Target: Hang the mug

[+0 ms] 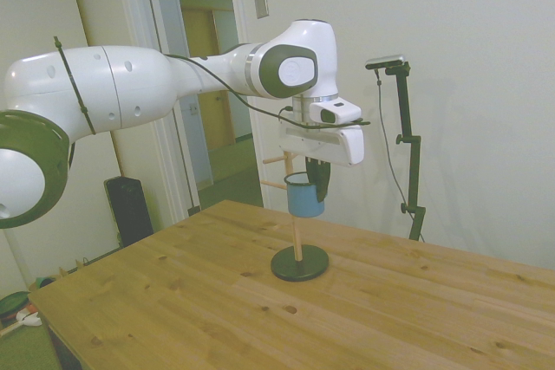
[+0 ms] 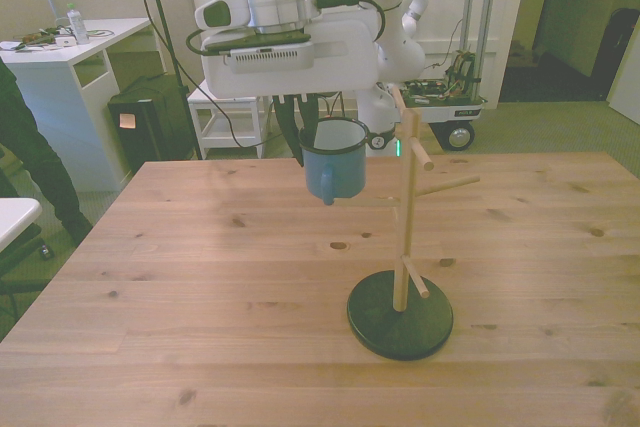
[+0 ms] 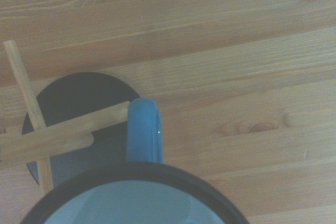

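The light-blue mug (image 2: 334, 161) hangs upright in the air, held at its dark rim by my gripper (image 2: 312, 132), which is shut on it. Its loop handle (image 2: 326, 190) faces the camera in the front view. It floats just off the front view's left of the wooden peg stand (image 2: 404, 209), level with the upper pegs and apart from them. In the side view the mug (image 1: 304, 197) overlaps the stand's post (image 1: 297, 240). The wrist view shows the handle (image 3: 143, 131) beside a peg (image 3: 63, 134) over the stand's dark base (image 3: 79, 103).
The stand's round dark base (image 2: 400, 315) sits on the wooden table (image 2: 200, 287) toward the front view's right. A person's dark trouser leg shows at the front view's left edge, near a white desk (image 2: 60, 57).
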Tool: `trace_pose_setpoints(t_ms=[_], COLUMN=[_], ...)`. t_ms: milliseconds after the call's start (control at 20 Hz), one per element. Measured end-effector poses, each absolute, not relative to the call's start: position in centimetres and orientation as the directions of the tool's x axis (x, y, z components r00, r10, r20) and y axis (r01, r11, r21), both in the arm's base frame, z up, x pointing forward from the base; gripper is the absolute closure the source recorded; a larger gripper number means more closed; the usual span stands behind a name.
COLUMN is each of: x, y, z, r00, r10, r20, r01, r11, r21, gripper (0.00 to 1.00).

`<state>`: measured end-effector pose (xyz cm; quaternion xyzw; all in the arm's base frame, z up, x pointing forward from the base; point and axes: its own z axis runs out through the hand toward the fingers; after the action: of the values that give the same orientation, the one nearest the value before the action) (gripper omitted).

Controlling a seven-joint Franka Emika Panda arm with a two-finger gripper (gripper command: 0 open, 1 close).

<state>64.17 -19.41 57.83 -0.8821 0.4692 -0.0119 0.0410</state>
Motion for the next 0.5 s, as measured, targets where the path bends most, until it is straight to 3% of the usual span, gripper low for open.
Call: trace_pose_setpoints(t_ms=[500], x=[64.92], y=[-19.34], z=[57.91], r00=[0.564], r10=[-0.826], r20=[-0.017], r01=[-0.824], r11=[-0.561], r21=[-0.075], gripper=[1.0])
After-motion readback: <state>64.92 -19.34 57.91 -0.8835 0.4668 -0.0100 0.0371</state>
